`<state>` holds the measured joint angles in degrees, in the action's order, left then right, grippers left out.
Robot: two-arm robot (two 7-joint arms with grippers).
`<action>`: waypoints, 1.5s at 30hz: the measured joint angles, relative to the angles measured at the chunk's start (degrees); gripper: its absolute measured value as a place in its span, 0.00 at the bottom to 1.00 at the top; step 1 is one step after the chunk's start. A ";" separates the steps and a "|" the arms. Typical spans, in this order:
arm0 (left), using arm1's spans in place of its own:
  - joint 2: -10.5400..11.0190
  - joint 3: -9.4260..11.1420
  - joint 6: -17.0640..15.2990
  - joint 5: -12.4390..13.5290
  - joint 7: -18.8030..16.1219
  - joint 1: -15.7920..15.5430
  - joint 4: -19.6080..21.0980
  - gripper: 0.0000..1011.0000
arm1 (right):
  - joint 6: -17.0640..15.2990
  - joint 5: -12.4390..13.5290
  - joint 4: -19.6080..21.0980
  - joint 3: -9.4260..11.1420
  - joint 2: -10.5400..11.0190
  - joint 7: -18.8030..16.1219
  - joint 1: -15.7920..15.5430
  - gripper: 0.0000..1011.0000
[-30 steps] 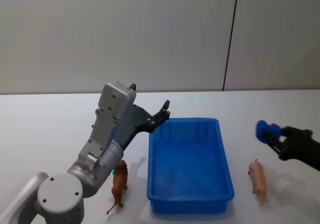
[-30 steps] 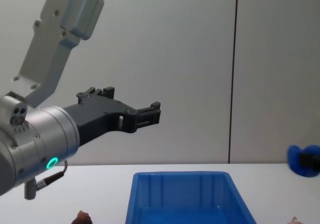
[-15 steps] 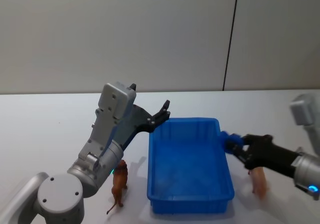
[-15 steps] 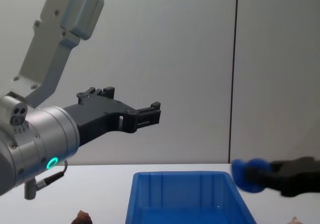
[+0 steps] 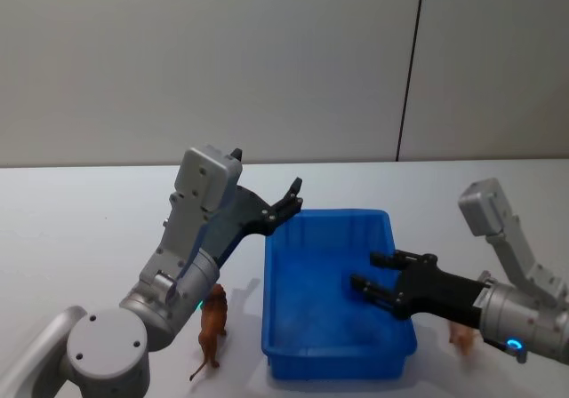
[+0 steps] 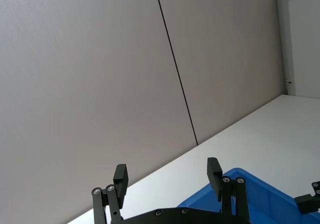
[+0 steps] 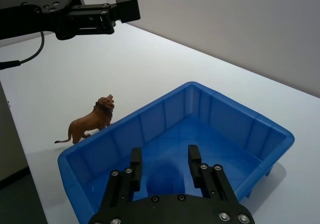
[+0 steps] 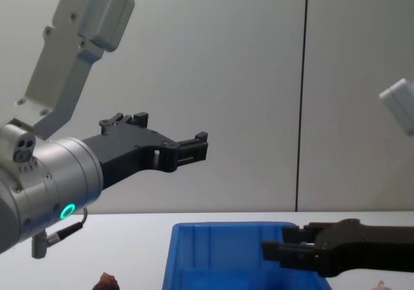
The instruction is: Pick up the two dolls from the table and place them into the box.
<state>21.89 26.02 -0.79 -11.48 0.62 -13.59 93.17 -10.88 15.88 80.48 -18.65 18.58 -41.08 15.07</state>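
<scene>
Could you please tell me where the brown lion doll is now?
In the head view, the brown lion doll stands on the white table just outside the blue box's left wall, near its front corner.

We read no text, labels, brands or numbers here. We see plain unmarked surfaces on the box [image 5: 329,213] and table [image 5: 71,225].

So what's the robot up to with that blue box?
It is putting toy figures into the blue box. The right gripper hangs open over the box, and a rounded blue shape, likely one doll, lies on the box floor beneath it. The left gripper is raised and open above the box's far left corner. A brown lion stands on the table left of the box.
</scene>
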 joint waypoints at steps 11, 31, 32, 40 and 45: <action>0.00 0.00 0.00 0.00 0.00 0.00 0.00 0.99 | 0.65 0.15 -0.03 -0.56 -0.22 0.52 0.24 0.82; 0.00 0.00 0.00 0.00 0.00 0.00 0.00 0.99 | 0.58 6.20 5.39 3.09 6.11 7.08 -6.10 0.99; 0.00 0.00 0.00 0.00 0.00 0.00 0.00 0.99 | 0.50 6.44 5.61 3.24 6.39 7.46 -6.45 0.99; 0.00 0.00 0.00 0.00 0.00 0.00 0.00 0.99 | -0.60 8.40 7.40 4.54 8.93 10.25 -9.57 0.99; 0.00 0.00 0.00 0.00 0.00 0.00 0.00 0.99 | -1.64 8.90 8.02 5.08 10.13 11.87 -10.93 0.99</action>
<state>21.89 26.02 -0.79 -11.48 0.62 -13.59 93.17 -12.52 24.78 88.50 -13.57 28.71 -29.22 4.14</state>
